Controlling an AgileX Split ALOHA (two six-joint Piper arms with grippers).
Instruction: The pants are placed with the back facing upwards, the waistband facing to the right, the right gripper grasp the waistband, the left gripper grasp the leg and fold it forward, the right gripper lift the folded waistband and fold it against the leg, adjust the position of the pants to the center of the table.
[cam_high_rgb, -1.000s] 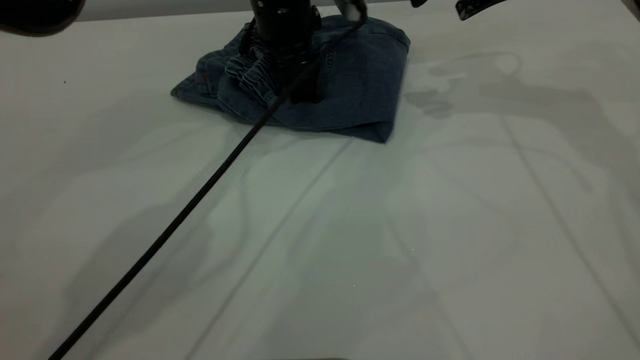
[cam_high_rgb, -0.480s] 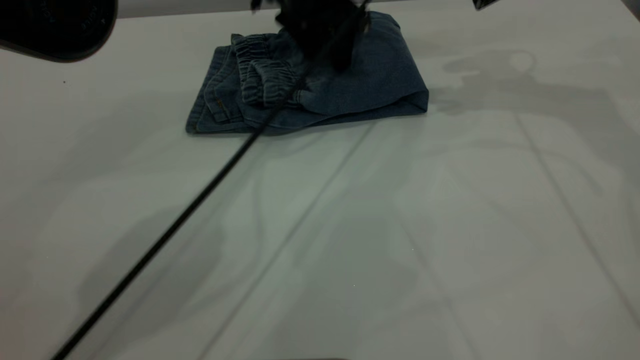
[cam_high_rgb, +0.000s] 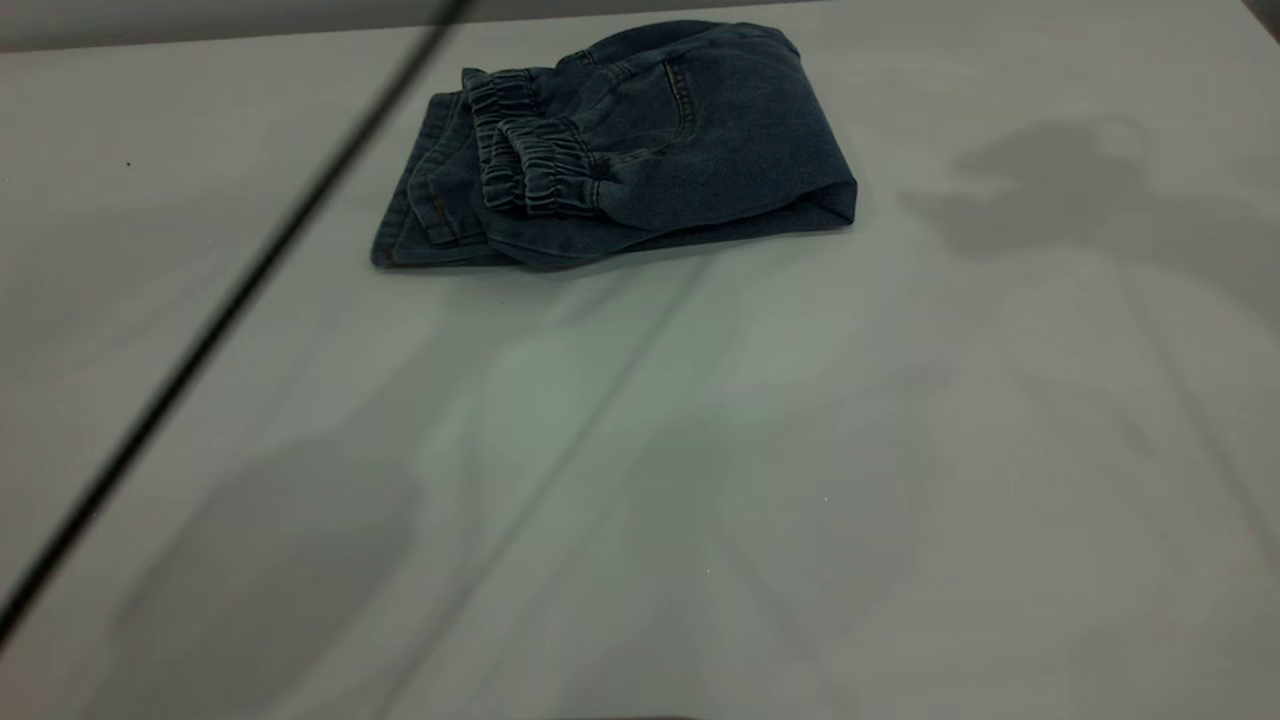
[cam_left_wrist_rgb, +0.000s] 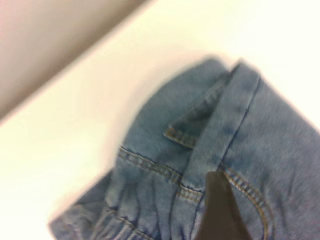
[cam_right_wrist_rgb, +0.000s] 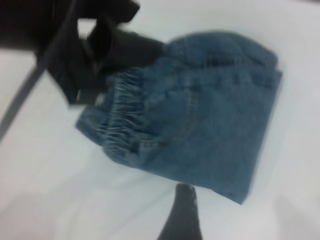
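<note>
The pants (cam_high_rgb: 640, 150) lie folded into a compact blue denim bundle at the far middle of the table (cam_high_rgb: 700, 480), nothing gripping them. The gathered waistband (cam_high_rgb: 530, 165) rests on top at the bundle's left side, a back pocket seam (cam_high_rgb: 680, 90) facing up. The printed leg is hidden in the fold. Neither gripper appears in the exterior view. In the right wrist view my left gripper (cam_right_wrist_rgb: 95, 45) hovers over the waistband (cam_right_wrist_rgb: 122, 112) end, apart from the cloth. A dark tip of my right gripper (cam_right_wrist_rgb: 182, 215) hangs above bare table beside the pants (cam_right_wrist_rgb: 210, 115). The left wrist view looks closely down on the denim (cam_left_wrist_rgb: 250, 135).
A thin black cable (cam_high_rgb: 200, 340) runs diagonally across the left of the exterior view, above the table. The table's far edge (cam_high_rgb: 200, 40) lies just behind the pants. Arm shadows fall on the white surface at right and near front.
My left gripper has lifted off the pants and left the exterior view, its cable swinging to the left. The pants settled flatter a second ago and have stayed put since.
</note>
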